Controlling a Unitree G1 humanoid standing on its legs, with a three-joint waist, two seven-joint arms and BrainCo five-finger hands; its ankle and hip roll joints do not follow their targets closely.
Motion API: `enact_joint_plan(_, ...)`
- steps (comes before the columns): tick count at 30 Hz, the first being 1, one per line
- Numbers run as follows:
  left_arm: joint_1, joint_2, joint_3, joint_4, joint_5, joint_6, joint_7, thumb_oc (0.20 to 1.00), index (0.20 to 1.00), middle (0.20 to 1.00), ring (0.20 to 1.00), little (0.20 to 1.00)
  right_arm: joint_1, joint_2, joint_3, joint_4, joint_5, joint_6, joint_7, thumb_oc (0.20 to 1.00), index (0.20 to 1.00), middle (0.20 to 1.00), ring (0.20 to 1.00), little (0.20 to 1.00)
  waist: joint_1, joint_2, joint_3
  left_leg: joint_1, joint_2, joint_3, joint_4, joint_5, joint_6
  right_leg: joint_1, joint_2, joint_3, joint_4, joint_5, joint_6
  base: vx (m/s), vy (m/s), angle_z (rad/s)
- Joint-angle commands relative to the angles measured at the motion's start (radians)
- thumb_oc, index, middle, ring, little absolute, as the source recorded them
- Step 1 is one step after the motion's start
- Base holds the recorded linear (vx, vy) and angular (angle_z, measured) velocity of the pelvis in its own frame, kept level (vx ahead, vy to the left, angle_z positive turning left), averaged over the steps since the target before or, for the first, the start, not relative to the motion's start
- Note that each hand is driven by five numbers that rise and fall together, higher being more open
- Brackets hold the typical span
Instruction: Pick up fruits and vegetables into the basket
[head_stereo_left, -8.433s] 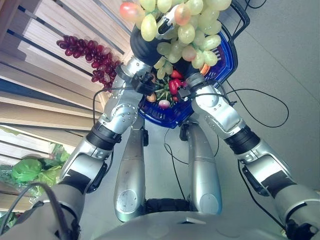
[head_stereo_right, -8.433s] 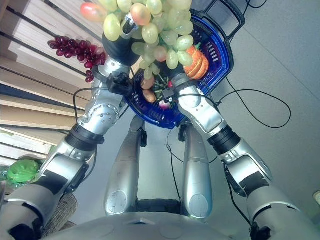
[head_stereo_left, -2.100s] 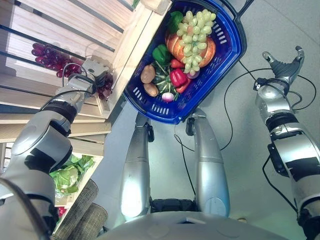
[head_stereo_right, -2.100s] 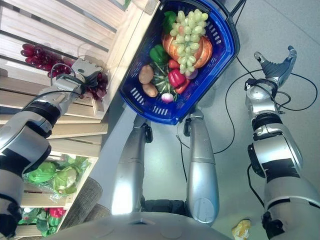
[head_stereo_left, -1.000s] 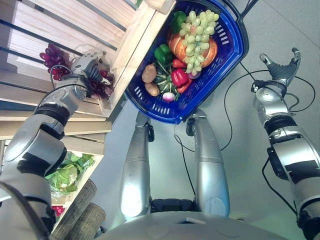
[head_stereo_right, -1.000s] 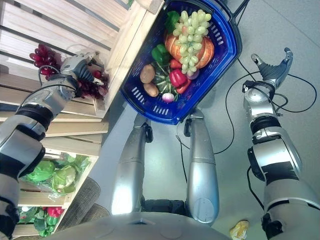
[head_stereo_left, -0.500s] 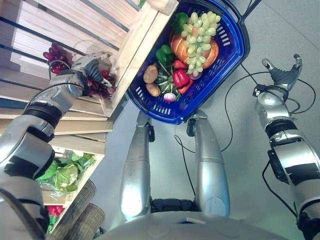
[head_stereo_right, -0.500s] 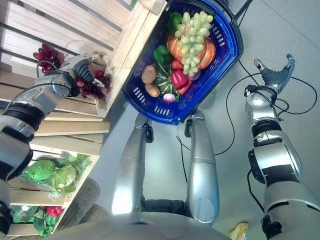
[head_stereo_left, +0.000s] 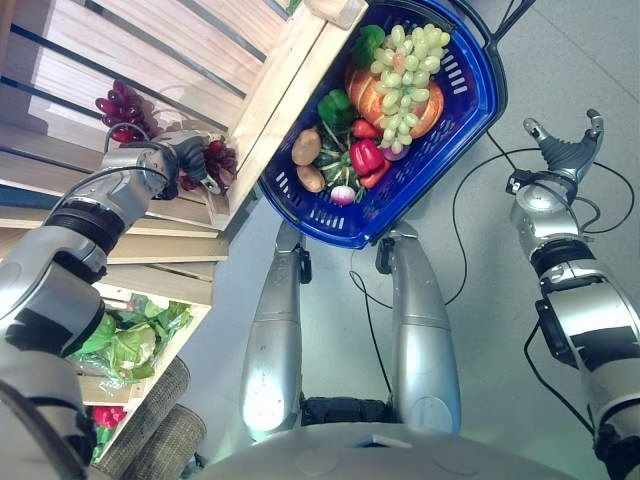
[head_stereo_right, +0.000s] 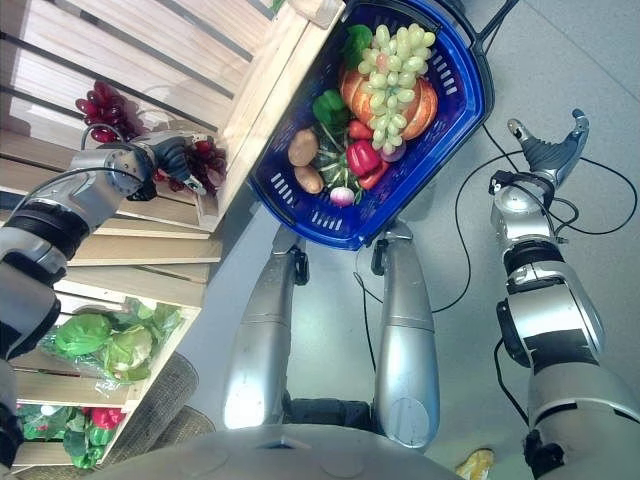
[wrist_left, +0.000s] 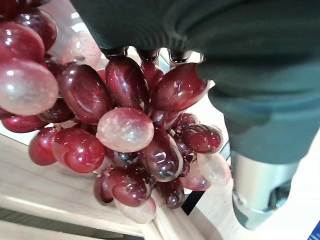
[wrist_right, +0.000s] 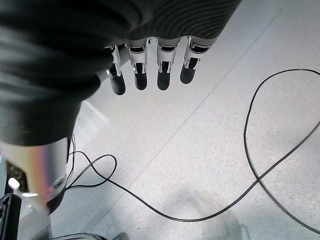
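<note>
While my left hand (head_stereo_left: 178, 160) sits open against the red grapes (wrist_left: 125, 135) on the wooden shelf (head_stereo_left: 180, 70), I judge I'm mid-pick. Next: grip the bunch, lift it clear, swing it over the blue basket (head_stereo_left: 465, 110), approx. beside the green grapes (head_stereo_left: 410, 60). Right hand (head_stereo_left: 565, 150) is idle, fingers relaxed & empty. No readable writing.

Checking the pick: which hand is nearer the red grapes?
Left. The left hand is on the red grapes at the wooden shelf; the right hand hangs open, far across the blue basket.
</note>
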Motion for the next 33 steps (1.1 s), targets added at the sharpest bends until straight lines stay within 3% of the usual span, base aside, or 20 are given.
enact_joint_plan(1,0.036,0.038,0.003,-0.041,0.049,0.019,0.001,1.0,1.0,1.0,1.0,1.0,0.032,-0.076,-0.036,0.003,0.015,-0.04,-0.003,1.0,1.0,1.0,1.0,1.0,-0.003,0.029,-0.027,0.03,-0.055,0.059,0.128,-0.16,0.048,0.103,0.019,0.019,-0.219,0.135,0.14,0.0,-0.037,0.05)
enact_joint_plan(3,0.038,0.039,0.001,-0.047,0.08,0.019,0.046,1.0,1.0,1.0,1.0,1.0,0.032,-0.072,-0.037,0.004,0.014,-0.041,-0.007,1.0,1.0,1.0,1.0,1.0,-0.001,0.03,-0.027,0.03,-0.055,0.057,0.128,-0.161,0.048,0.104,0.018,0.018,-0.219,0.134,0.14,0.0,-0.035,0.06)
enact_joint_plan(10,0.072,0.024,-0.003,0.032,0.321,0.126,0.357,1.0,1.0,1.0,1.0,1.0,0.037,-0.056,-0.025,0.019,0.035,-0.059,-0.015,1.0,1.0,1.0,1.0,1.0,0.006,0.019,-0.027,0.032,-0.057,0.048,0.128,-0.16,0.047,0.109,0.02,0.013,-0.222,0.134,0.138,0.0,-0.019,0.02)
enact_joint_plan(13,0.115,-0.003,0.025,0.107,0.449,0.147,0.531,1.0,1.0,1.0,1.0,1.0,0.043,-0.049,-0.017,0.016,0.047,-0.062,-0.025,1.0,1.0,1.0,1.0,1.0,0.008,0.009,-0.027,0.027,-0.057,0.044,0.129,-0.159,0.046,0.106,0.024,0.01,-0.22,0.132,0.135,0.0,0.0,0.0)
enact_joint_plan(17,0.165,-0.065,0.054,0.217,0.563,0.163,0.657,1.0,1.0,1.0,1.0,1.0,0.044,-0.041,-0.011,0.015,0.052,-0.065,-0.032,1.0,1.0,1.0,1.0,1.0,0.007,-0.003,-0.027,0.023,-0.057,0.042,0.128,-0.156,0.047,0.1,0.029,0.008,-0.218,0.131,0.13,0.0,0.0,0.0)
enact_joint_plan(23,0.197,-0.131,0.078,0.332,0.628,0.206,0.681,1.0,1.0,1.0,1.0,1.0,0.039,-0.027,-0.004,0.01,0.045,-0.062,-0.036,1.0,1.0,1.0,1.0,1.0,-0.001,-0.016,-0.027,0.015,-0.057,0.042,0.134,-0.158,0.05,0.089,0.038,0.013,-0.21,0.127,0.124,0.0,0.01,-0.01)
enact_joint_plan(33,0.213,-0.189,0.081,0.415,0.601,0.164,0.698,1.0,1.0,1.0,1.0,1.0,0.024,-0.015,0.007,-0.005,0.034,-0.056,-0.046,1.0,1.0,1.0,1.0,1.0,-0.012,-0.027,-0.027,-0.001,-0.051,0.046,0.143,-0.16,0.048,0.077,0.043,0.018,-0.207,0.127,0.122,0.0,0.0,0.0)
